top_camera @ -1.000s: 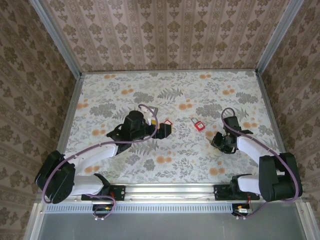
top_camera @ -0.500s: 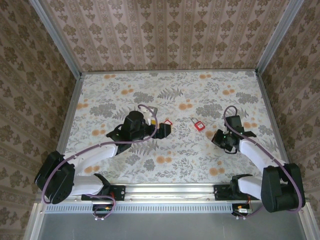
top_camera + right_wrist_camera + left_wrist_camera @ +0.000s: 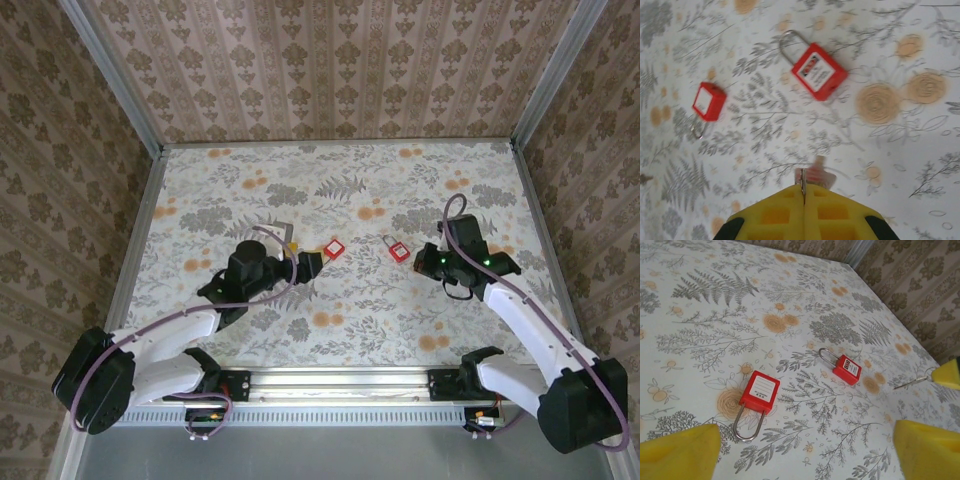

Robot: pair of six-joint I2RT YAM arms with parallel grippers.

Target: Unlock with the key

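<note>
Two red padlocks lie flat on the floral table. The nearer padlock (image 3: 758,391) (image 3: 333,248) has a white label, and its steel shackle points at my left gripper (image 3: 807,432) (image 3: 305,265), which is open just short of it with nothing between its yellow fingers (image 3: 680,452). The other padlock (image 3: 847,369) (image 3: 398,250) (image 3: 819,71) lies to the right. My right gripper (image 3: 803,187) (image 3: 425,262) is shut on a thin metal key (image 3: 802,182) held edge-on. It hovers near that right padlock, apart from it. The key (image 3: 912,382) pokes out of a yellow finger in the left wrist view.
Patterned walls and metal rails enclose the table (image 3: 340,180) on three sides. A blurred reddish shape (image 3: 821,175) shows just beyond the key's tip; I cannot tell what it is.
My left arm has drawn back to the left, away from the nearer padlock, and its jaws have narrowed a little. My right gripper has shut on the key and moved up-left toward the right padlock.
</note>
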